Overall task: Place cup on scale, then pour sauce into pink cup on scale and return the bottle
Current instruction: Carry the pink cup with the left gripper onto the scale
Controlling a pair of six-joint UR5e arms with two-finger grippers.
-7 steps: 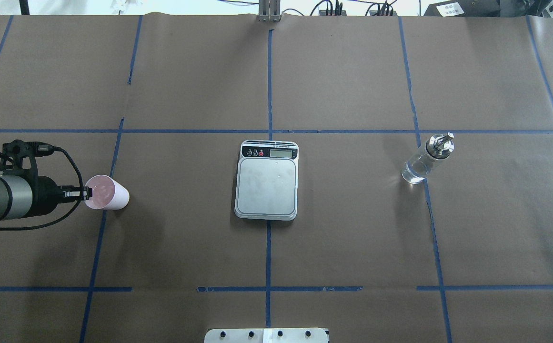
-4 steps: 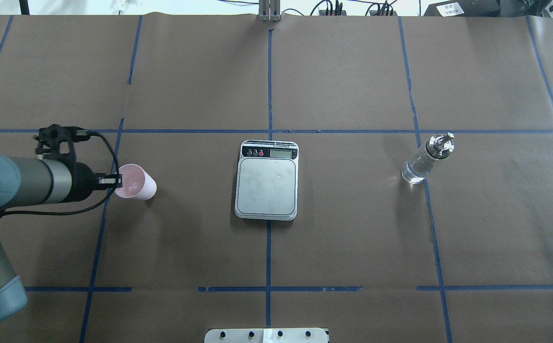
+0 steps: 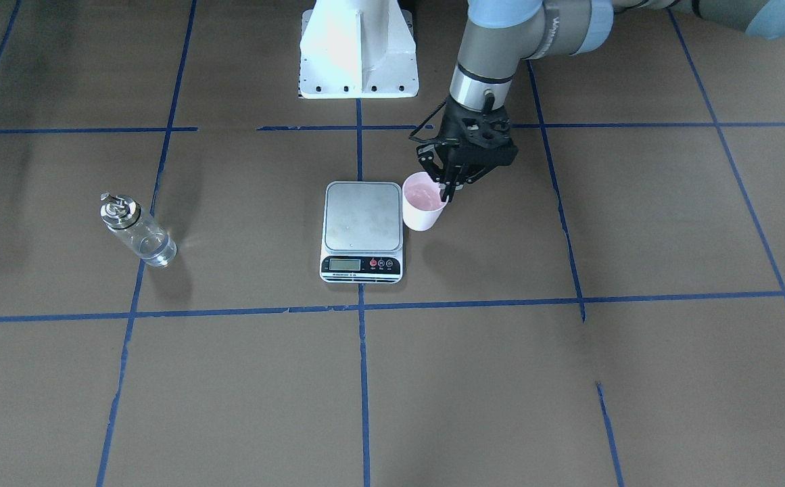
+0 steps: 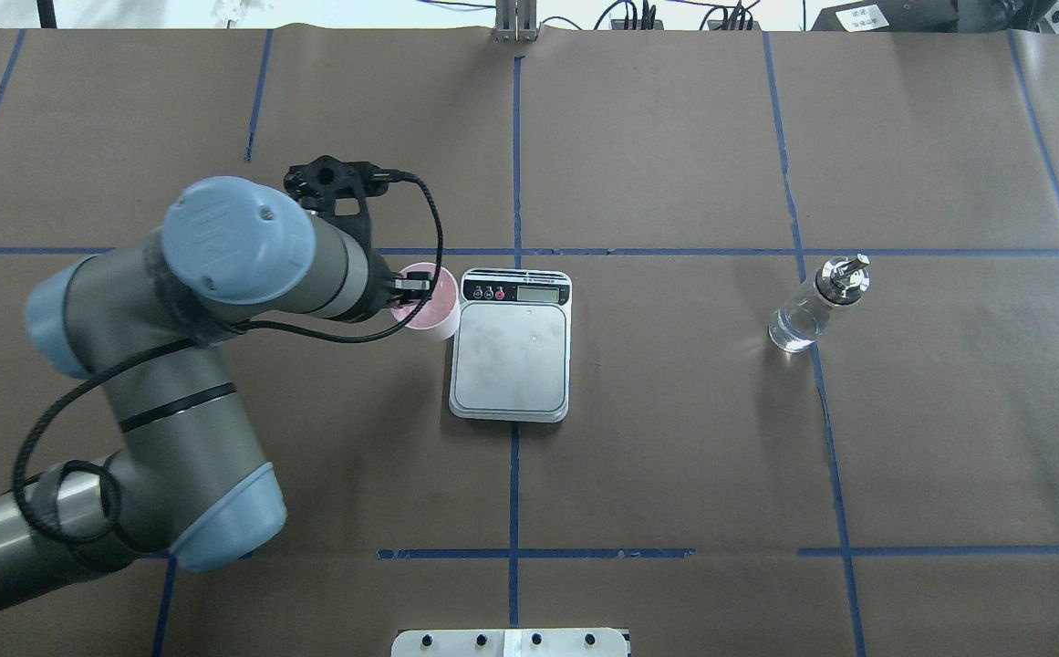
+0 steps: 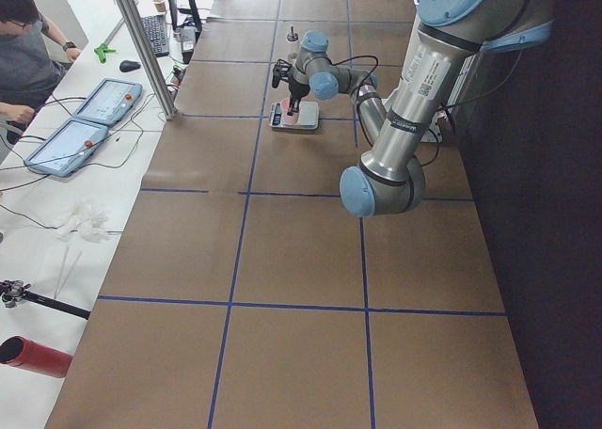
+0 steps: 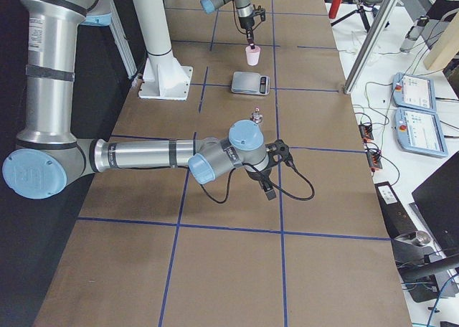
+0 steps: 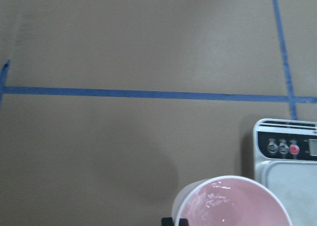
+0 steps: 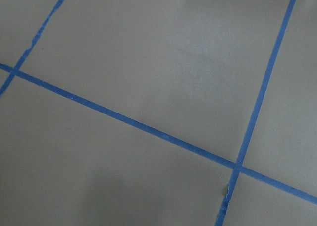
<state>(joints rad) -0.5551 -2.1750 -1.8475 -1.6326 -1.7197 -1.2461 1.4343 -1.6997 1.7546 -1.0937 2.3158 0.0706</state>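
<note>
counter (image 4: 675, 137): brown paper cover, blue tape grid (image 4: 515, 164) across it.
left arm (image 4: 219, 274): in from lower left of overhead view, elbow folded, wrist reaching across to the left edge of the scale.
right arm (image 6: 143, 155): stretched low over the counter in the right side view, wrist on the near side of the bottle, well apart from the scale.
scale (image 4: 513, 356): flat on the counter, centred on the middle tape line, display strip on the side away from the robot base. Steel platform facing up.
bottle (image 4: 807, 310): upright on the counter on the robot's right, on a tape line, well apart from scale and cup. Clear glass, silver pourer cap on top. Untouched by either arm.
cup (image 3: 423, 203): upright, pink inside up, just beside the scale's left edge, not on the platform. Rim overlaps the scale's edge in the front and overhead views. Cannot tell whether the base touches the counter.
left fingers (image 3: 447, 188): closed on the cup's rim, on the side nearest the arm, pointing down. One dark fingertip just visible outside the rim in the left wrist view.
right fingers (image 6: 267, 189): seen only in the right side view, angled down toward the counter. Open or closed: cannot tell. Right wrist view shows only paper and tape.
</note>
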